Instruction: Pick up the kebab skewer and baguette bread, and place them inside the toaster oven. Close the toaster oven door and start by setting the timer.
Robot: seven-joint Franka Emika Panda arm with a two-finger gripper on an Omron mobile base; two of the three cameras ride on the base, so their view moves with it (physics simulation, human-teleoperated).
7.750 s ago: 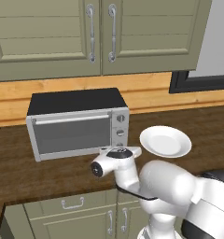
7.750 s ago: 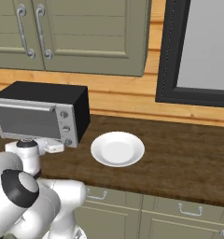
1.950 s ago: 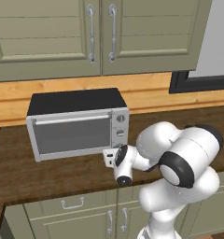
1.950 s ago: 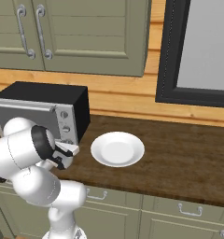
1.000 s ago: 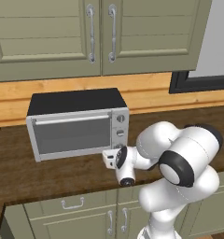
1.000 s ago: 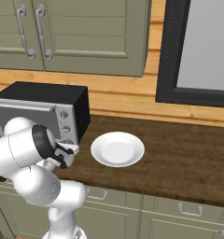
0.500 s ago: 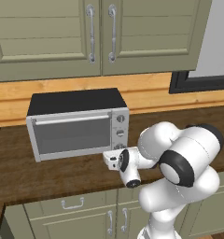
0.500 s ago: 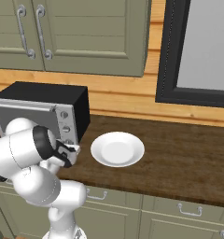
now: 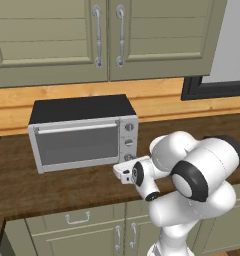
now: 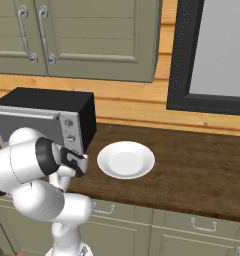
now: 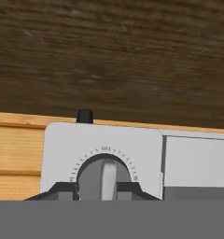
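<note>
Where the jaws stood wider a second ago, the pincer [image 11: 103, 189] is now clamped shut on a knob [image 11: 103, 175].
The knob sits between the fingertips, low on the toaster oven [image 9: 82, 132] at the back of the counter [image 10: 202, 165]; its tick marks are seen in the hand view, the empty white plate [image 10: 126, 159] in the right base view.

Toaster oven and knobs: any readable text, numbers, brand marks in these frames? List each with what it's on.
None readable.
Toaster oven: no brand or lettering on the door or black top.
Bottom knob in the hand view, with the gripper shut on it: a ring of tick marks around the dial, with tiny printed labels too blurred to read.
Upper knobs in the base views: too small to show any markings.
Plate: plain white.
</note>
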